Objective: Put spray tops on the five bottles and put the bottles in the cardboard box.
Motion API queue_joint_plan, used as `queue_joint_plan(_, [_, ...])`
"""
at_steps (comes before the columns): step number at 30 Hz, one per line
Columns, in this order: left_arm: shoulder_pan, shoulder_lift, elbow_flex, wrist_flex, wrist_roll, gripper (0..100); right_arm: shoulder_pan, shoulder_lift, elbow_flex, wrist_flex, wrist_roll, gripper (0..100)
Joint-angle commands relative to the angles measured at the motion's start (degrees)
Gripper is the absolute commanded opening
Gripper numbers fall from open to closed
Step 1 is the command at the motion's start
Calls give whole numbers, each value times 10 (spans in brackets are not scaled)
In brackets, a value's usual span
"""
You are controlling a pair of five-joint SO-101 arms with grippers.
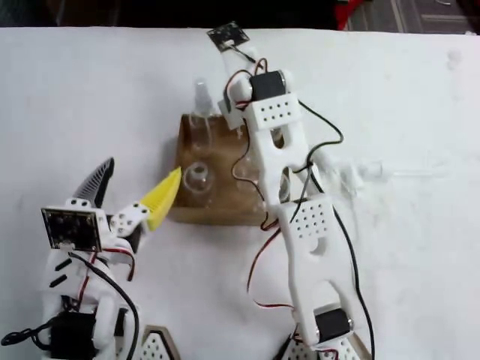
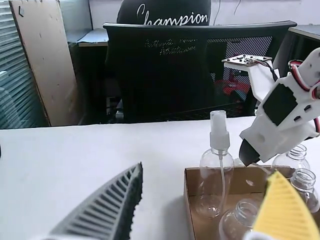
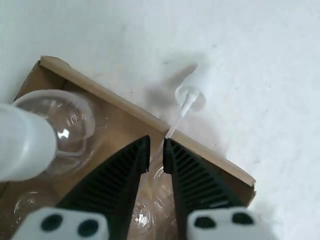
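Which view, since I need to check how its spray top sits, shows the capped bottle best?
The left wrist view: the capped bottle stands side-on in the cardboard box, its spray top and dip tube plain. The high view looks down on it; the right wrist view has what seems its top, very close.

The work is carried on a white table [image 1: 90, 90], evenly lit. Beyond its far edge a black mesh-backed office chair [image 2: 165, 70] is drawn up. A bare wooden board [image 2: 42, 60] is leaned upright beside slatted blinds [image 2: 12, 75]. A grey desk [image 2: 92, 37] and a pale wall [image 2: 260, 10] are noted behind.
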Motion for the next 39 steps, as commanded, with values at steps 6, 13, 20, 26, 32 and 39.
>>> queue_joint_plan(6, [-7,-3,-3,-16,7,373,-11,-3,-11,3,9,43])
queue_joint_plan(13, [-7,-3,-3,-16,7,373,-11,-4,-11,11,9,15])
queue_joint_plan(20, [-7,-3,-3,-16,7,373,-9,-5,-17,11,4,15])
queue_joint_plan(26, [-7,-3,-3,-16,7,373,-9,-7,-18,-1,4,15])
queue_joint_plan(32, [-7,-3,-3,-16,7,373,-9,-7,-18,-5,4,15])
queue_joint_plan(39, [-7,-3,-3,-16,7,373,-3,-8,-18,-30,-21,15])
